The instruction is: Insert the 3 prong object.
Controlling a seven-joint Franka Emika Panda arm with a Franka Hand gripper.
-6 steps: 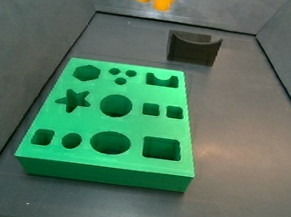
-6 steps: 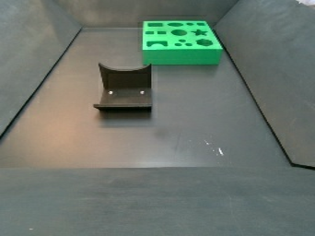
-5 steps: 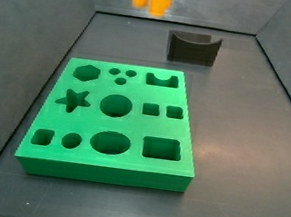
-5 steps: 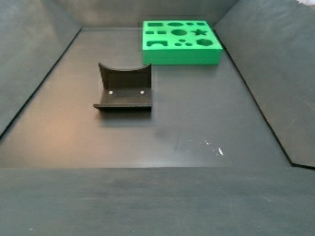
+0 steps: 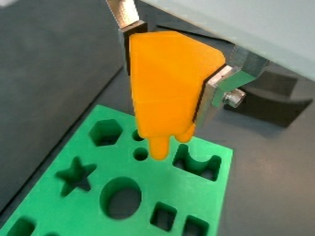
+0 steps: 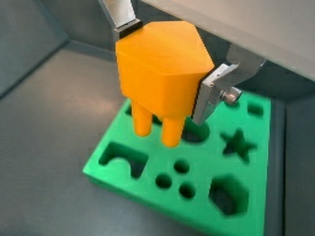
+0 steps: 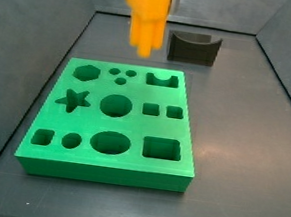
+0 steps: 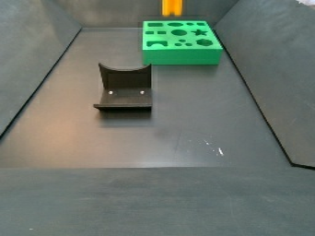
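Fingers [image 5: 216, 86]: we see silver plates pinching the 3 prong object [image 5: 165, 83] on both sides, wrist views.
Gripper [image 6: 169, 51]: above the green block [image 6: 185, 157], not touching.
3 prong object: held upright, prongs down, hanging over block's far holes, clear of them.
Dark grey curved block [image 7: 194, 47]: on worktop [image 8: 172, 120], apart from green block.

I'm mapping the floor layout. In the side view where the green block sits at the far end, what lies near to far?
Dark fixture → green block, with the 3 prong object above it, held by the hand at the top edge.
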